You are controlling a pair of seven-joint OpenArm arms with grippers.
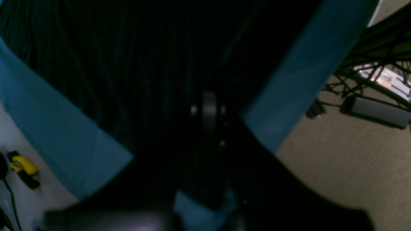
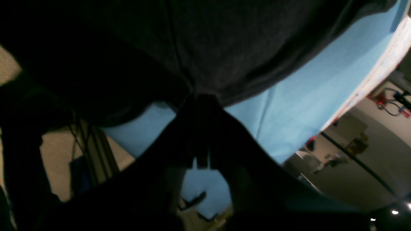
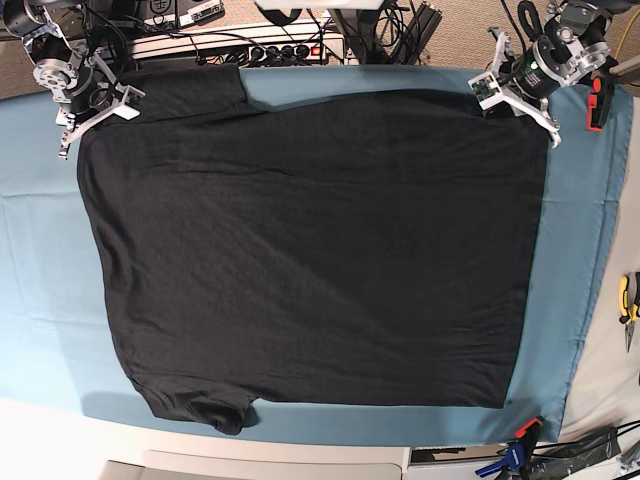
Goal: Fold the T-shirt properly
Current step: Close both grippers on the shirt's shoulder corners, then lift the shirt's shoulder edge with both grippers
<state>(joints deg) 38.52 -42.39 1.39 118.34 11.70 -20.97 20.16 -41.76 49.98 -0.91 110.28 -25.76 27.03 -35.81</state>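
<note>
Left wrist view: left claw [image 1: 208, 112] blurred and lost in darkness. Right wrist view: right claw [image 2: 200, 128] a black silhouette. Base view: T-shirt [image 3: 310, 250] graphic unseen; both claw tips indistinct.

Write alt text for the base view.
A black T-shirt is held up over a teal cloth, seen from above. The right gripper and left gripper each pinch a far corner of it. Cables and a power strip lie beyond the table.
</note>
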